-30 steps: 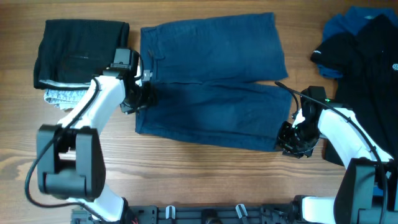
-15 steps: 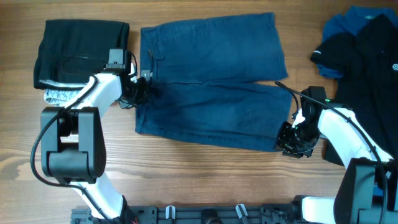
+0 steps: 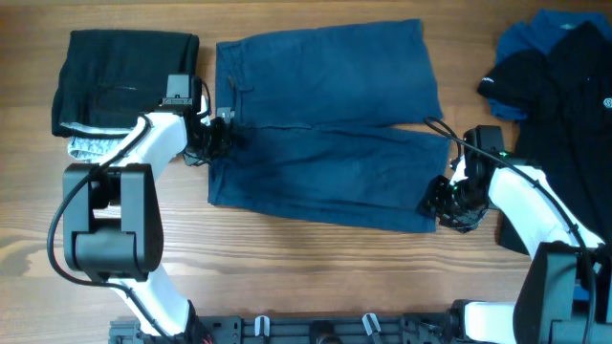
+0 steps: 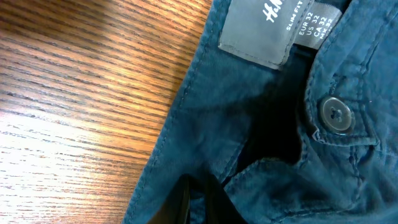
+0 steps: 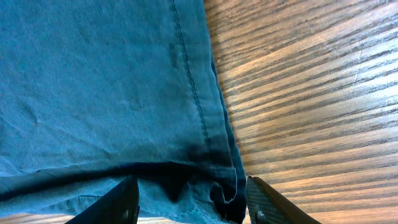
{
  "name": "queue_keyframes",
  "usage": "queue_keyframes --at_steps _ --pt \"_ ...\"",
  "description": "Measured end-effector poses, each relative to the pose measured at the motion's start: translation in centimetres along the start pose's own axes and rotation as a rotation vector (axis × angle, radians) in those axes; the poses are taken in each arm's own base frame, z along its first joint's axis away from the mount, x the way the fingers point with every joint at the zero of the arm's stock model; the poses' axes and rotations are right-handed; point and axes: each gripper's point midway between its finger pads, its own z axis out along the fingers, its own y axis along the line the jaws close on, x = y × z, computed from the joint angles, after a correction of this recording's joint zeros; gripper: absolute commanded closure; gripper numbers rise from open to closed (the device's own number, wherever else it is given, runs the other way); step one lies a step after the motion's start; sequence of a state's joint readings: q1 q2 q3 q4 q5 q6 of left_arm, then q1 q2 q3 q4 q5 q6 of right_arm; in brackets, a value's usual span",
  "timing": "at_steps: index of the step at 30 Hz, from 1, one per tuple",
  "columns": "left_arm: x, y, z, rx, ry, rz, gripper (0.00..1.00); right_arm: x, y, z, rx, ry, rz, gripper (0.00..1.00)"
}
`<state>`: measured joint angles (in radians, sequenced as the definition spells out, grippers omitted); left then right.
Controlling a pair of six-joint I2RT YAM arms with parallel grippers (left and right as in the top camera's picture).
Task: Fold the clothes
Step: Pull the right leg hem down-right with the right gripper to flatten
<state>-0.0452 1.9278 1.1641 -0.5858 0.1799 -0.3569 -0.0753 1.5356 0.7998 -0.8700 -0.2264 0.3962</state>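
— Where did the shorts (image 3: 325,124) lie?

— Flat across the middle of the table (image 3: 287,277), waistband (image 4: 186,124) toward its left edge and legs toward the right.

— How would they have handled?

— Light and limp, I judged (stiffer at the waistband, by the button (image 4: 336,114) and label (image 4: 258,31)), so best taken at the seamed edges. The left gripper (image 4: 198,199) was pressed together on the waistband edge, it seemed, though the wrist view showed only its tips. The right gripper (image 5: 193,202) stood spread astride the near leg's hem corner (image 5: 227,186), clamping nothing.
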Motion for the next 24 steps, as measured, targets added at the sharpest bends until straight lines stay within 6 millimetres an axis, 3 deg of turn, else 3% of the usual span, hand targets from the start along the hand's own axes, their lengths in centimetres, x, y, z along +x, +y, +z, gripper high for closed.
queue_keyframes --at_steps 13,16,19,22,24 --pt "-0.5 -0.2 0.1 0.008 -0.025 0.004 0.88 -1.5 0.6 0.1 -0.025 -0.059 -0.015 0.49" --pt "-0.5 -0.2 0.1 0.009 -0.025 0.005 0.87 -1.0 0.1 1.2 -0.025 -0.057 0.001 0.52" --pt "-0.5 -0.2 0.1 0.009 -0.025 0.005 0.87 -0.3 -0.2 1.8 -0.024 -0.039 0.024 0.64" --pt "-0.5 -0.2 0.1 0.012 -0.025 0.005 0.87 -0.1 0.0 1.9 -0.039 -0.029 0.035 0.69" --pt "-0.5 -0.2 0.1 0.012 -0.025 0.005 0.87 0.0 0.1 1.9 -0.044 -0.027 0.035 0.81"
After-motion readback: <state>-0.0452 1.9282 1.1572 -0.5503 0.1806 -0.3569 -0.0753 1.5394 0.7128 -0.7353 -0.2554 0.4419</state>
